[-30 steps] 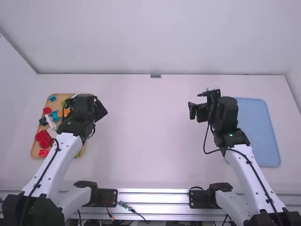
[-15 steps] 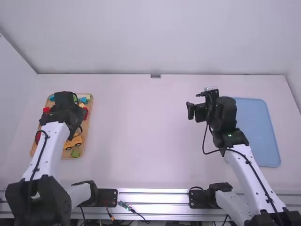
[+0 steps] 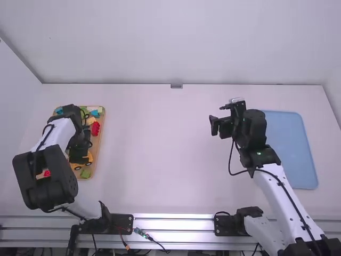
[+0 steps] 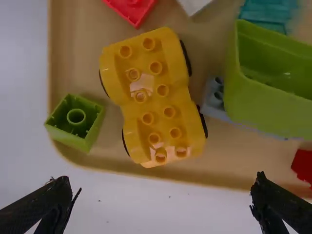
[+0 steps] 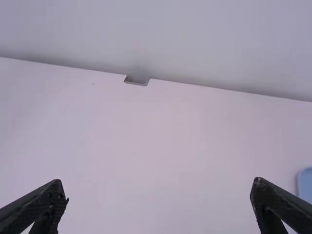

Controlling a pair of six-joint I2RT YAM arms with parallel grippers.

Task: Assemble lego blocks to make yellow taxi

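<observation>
My left gripper (image 3: 80, 151) hangs over the wooden tray (image 3: 100, 140) at the table's left, beside the yellow wheeled base (image 3: 89, 158). In the left wrist view that yellow base (image 4: 155, 100), studded, with black wheels, lies in the tray (image 4: 229, 158); its near end faces my left gripper (image 4: 163, 204), which is open with nothing between its fingers. A small green block (image 4: 76, 122) lies beside the base, studs down. My right gripper (image 3: 217, 118) is raised over the table's right half; in the right wrist view the right gripper (image 5: 160, 204) is wide open with nothing in it.
Around the yellow base in the tray are a large hollow green block (image 4: 273, 83), a grey-blue piece (image 4: 214, 95), a teal block (image 4: 267, 12) and red blocks (image 4: 134, 9). A blue tray (image 3: 292, 144) lies at the right, beside the right arm.
The left arm has folded back, its gripper swinging left across the tray and then toward the near part by the yellow base. The right gripper has shifted slightly left.
</observation>
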